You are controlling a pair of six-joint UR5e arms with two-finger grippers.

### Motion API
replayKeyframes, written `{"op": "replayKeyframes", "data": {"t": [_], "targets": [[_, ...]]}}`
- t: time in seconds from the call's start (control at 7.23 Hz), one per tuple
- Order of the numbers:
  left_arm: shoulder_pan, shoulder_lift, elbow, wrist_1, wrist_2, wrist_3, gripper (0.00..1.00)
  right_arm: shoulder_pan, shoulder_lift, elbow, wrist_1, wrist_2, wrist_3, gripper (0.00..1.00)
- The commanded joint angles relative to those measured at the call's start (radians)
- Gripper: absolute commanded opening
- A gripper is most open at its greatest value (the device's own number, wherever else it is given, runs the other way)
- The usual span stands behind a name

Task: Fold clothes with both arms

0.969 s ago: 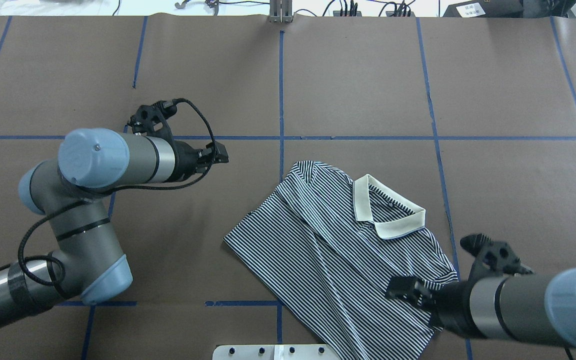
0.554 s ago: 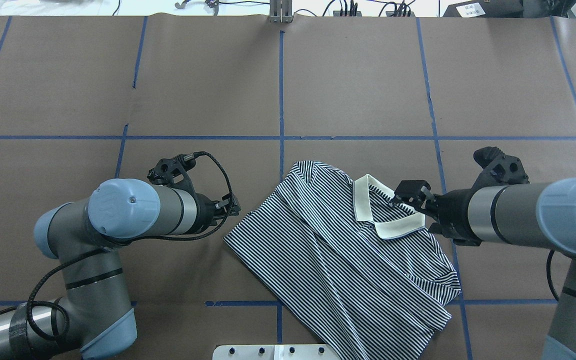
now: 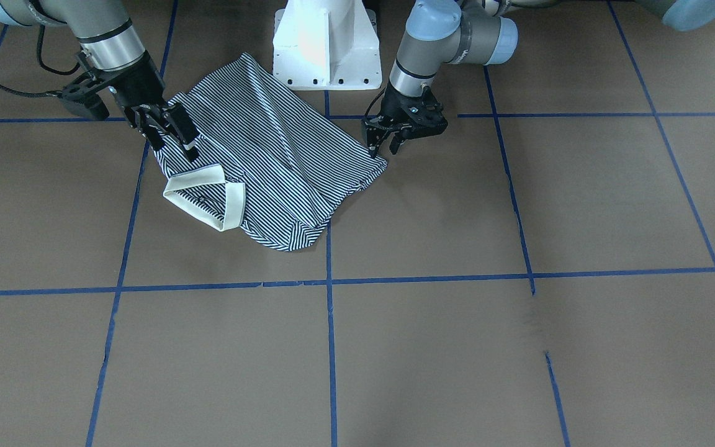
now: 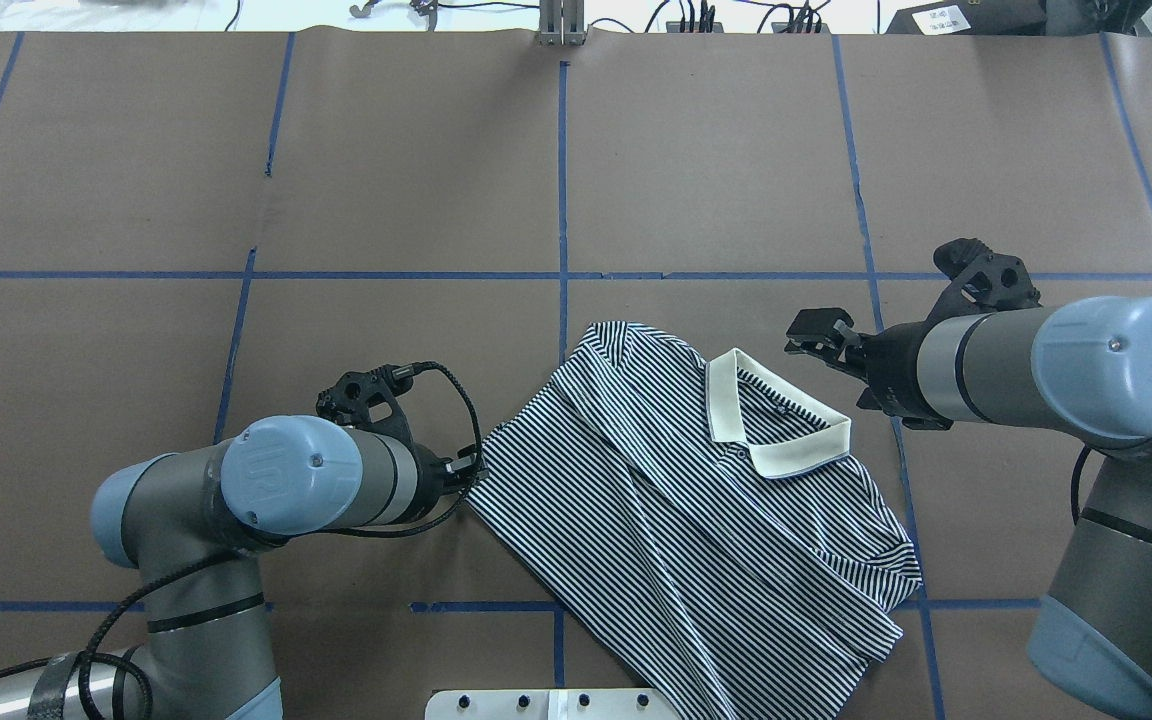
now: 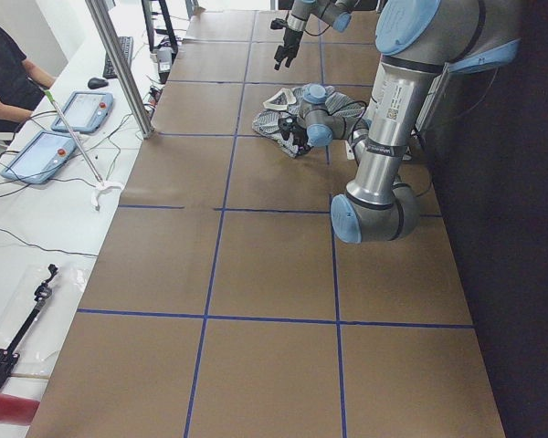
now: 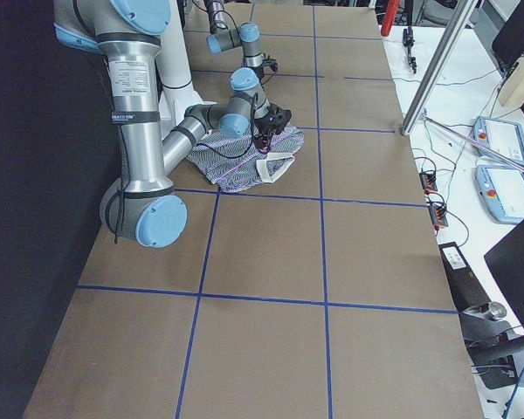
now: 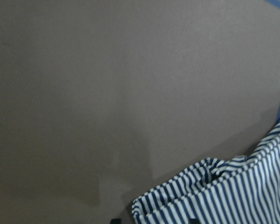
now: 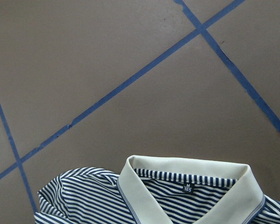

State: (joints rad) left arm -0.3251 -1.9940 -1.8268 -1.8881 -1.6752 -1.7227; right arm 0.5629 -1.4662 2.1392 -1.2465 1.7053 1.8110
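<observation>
The striped polo shirt [image 4: 676, 520] lies flat and slanted on the brown table, cream collar [image 4: 796, 455] toward the far right. My left gripper [image 4: 471, 470] sits low at the shirt's left corner, open; in the front view it [image 3: 385, 146] has its fingers apart just above that corner. The left wrist view shows the striped edge [image 7: 233, 196] at the bottom of the frame. My right gripper [image 4: 814, 335] hovers open beside the collar, up and to the right of it; from the front it [image 3: 171, 139] hangs over the shoulder area. The right wrist view looks down on the collar [image 8: 186, 165].
The white pedestal base [image 3: 326, 43] stands right behind the shirt's hem. Blue tape lines [image 4: 563, 180] grid the brown table. A side bench with tablets [image 5: 46, 151] and a seated person [image 5: 5, 64] lies beyond the table's far edge.
My left arm swung down and in, from the table's left middle to the shirt's left corner. My right arm moved from the shirt's lower right hem up to beside the collar.
</observation>
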Motion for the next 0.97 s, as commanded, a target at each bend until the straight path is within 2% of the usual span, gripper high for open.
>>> {"op": "replayKeyframes", "data": {"t": [0.0,0.28,0.42,0.55,0.83], "targets": [[0.003,-0.011,0.017,0.001,0.005,0.008,0.55,0.0,0.003,-0.018,0.001,-0.003,-0.001,1.0],[0.003,-0.031,0.052,0.0,0.037,0.012,0.49,-0.001,0.003,-0.019,0.002,-0.001,-0.001,1.0],[0.003,-0.031,0.057,0.0,0.037,0.012,0.31,-0.001,0.004,-0.018,0.004,0.0,-0.001,1.0],[0.003,-0.031,0.055,0.0,0.037,0.014,0.0,-0.001,0.004,-0.018,0.002,0.0,-0.001,1.0],[-0.018,-0.032,0.04,0.003,0.032,0.085,0.0,-0.001,0.004,-0.019,0.002,0.0,-0.001,1.0]]}}
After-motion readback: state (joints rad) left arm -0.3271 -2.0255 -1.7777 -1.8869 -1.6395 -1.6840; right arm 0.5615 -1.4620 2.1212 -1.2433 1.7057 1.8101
